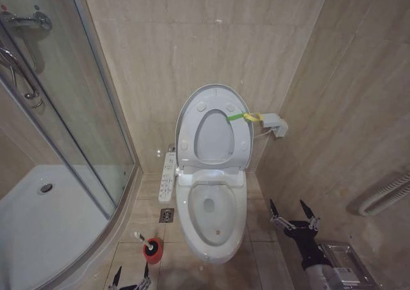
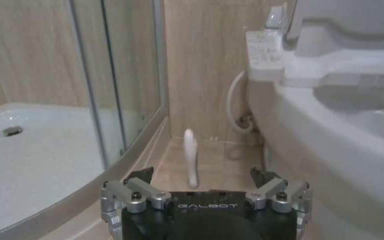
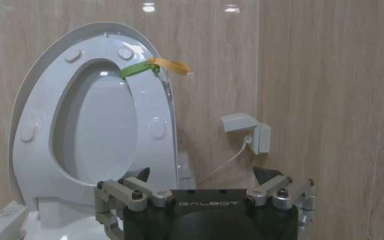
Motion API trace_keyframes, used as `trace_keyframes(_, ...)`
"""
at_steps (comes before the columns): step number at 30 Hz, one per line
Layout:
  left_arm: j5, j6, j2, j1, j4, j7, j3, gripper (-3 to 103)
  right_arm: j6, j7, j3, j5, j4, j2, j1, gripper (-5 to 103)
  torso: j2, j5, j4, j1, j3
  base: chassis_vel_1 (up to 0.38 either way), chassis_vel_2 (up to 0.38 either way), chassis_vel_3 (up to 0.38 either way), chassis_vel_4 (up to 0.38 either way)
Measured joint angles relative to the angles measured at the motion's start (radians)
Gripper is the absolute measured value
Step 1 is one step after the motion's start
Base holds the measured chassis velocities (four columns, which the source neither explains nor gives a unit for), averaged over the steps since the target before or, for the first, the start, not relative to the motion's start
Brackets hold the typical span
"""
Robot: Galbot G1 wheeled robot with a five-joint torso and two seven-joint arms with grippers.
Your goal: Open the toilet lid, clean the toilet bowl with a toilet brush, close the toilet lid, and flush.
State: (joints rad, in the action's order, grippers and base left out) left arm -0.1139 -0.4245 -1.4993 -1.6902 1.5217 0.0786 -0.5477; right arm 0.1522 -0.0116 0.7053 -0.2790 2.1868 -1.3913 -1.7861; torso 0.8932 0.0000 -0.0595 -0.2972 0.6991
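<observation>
The toilet bowl [image 1: 210,223] sits on the floor in the middle, and it is open and bare. Behind it the toilet lid [image 1: 214,126] stands up against the wall, with the ring seat lifted up against it. A yellow-green strap [image 1: 243,116] hangs at the lid's edge. So the lid is already open, and the step now looks like getting the brush.

The toilet brush [image 1: 145,240] stands in its red cup [image 1: 153,250] on the floor, just beside the bowl on the robot's left. Its thin white handle leans up and away from the cup.

The left pincer [image 2: 205,192] is low, near the floor, and its 2 fingers are apart. In the left wrist view the white handle [image 2: 190,157] stands right between them, a bit further on. The right pincer [image 1: 294,214] waits on the other side of the bowl, with its 2 fingers apart too, holding nothing.

To do this well, I think the left pincer should go straight ahead so the handle stays in the middle of the gap. It should close on the handle up high, away from the cup. The handle is thin and may slip, so a firm squeeze helps. Then a slow lift straight up should keep the cup from tipping.
</observation>
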Motion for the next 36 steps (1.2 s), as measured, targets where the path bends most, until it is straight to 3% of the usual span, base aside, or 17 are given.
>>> trace_keyframes(6,-0.035,-0.047,0.029,0.063,-0.126,-0.036,-0.023,98,0.0,0.0,0.0,0.0,0.0,0.0,0.0,100,0.0,-0.0001,0.0,0.0,0.0,0.0,0.0,0.0,0.0)
trace_keyframes(13,-0.049,-0.108,0.071,0.193,-0.296,-0.129,-0.053,100,0.0,0.0,0.0,0.0,0.0,0.0,0.0,100,0.0,-0.0002,0.0,0.0,0.0,0.0,0.0,0.0,0.0)
trace_keyframes(20,-0.049,-0.127,0.09,0.244,-0.355,-0.155,-0.061,96,0.0,0.0,0.0,0.0,0.0,0.0,0.0,100,0.0,-0.0001,0.0,0.0,0.0,0.0,0.0,0.0,0.0)
trace_keyframes(28,-0.048,-0.201,0.096,0.326,-0.492,-0.208,-0.056,95,0.0,0.0,0.0,0.0,0.0,0.0,0.0,100,0.0,-0.0002,0.0,0.0,0.0,0.0,0.0,0.0,0.0)
trace_keyframes(36,-0.048,-0.22,0.103,0.37,-0.54,-0.227,-0.055,93,0.0,0.0,0.0,0.0,0.0,0.0,0.0,100,0.0,0.0,0.0,0.0,0.0,0.0,0.0,0.0,0.0)
